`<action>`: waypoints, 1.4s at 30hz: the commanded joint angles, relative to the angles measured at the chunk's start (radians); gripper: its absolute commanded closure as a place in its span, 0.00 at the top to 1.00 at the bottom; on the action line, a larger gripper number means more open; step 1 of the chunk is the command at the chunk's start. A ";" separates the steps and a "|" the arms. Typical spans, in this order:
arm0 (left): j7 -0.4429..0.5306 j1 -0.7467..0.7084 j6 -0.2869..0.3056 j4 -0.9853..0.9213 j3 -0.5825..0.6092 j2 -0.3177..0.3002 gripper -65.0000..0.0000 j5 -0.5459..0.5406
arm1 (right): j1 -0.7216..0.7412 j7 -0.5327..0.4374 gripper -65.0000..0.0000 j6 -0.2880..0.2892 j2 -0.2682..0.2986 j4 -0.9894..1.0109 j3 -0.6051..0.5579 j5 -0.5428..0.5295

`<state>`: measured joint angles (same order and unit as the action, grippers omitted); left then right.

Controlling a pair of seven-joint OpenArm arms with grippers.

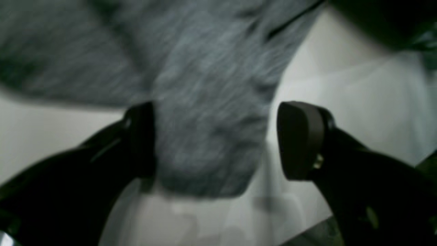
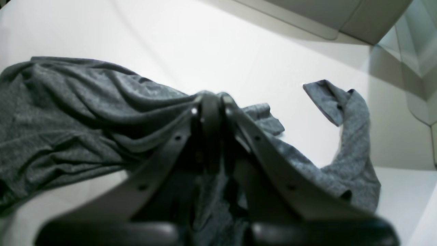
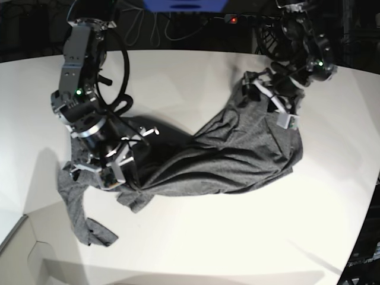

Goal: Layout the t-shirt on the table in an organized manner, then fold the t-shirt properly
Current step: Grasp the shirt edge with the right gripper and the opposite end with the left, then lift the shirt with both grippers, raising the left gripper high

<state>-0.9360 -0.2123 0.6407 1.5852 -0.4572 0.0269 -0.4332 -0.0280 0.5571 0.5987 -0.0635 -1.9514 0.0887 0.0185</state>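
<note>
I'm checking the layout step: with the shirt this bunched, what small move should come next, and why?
Probably the left gripper, jaws open around a fold, should close to grip it. The right gripper is shut on the t-shirt, which lies wrinkled in a band across the table.

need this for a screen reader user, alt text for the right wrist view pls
The right gripper, shut, pinches a bunched fold of the dark grey t-shirt above the white table. Wrinkled cloth spreads left, and a sleeve curls up at right.
</note>
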 commanded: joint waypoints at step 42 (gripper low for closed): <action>0.035 1.158 -0.015 -0.030 0.128 -0.167 0.00 0.110 | -0.211 -0.030 0.00 0.099 0.057 -0.092 -0.122 -0.024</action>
<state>-0.9386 0.9100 0.6346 1.5406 -0.3260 -0.1329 -0.3141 -0.2489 0.5327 0.7097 -0.0135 -2.0258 -0.0395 -0.0078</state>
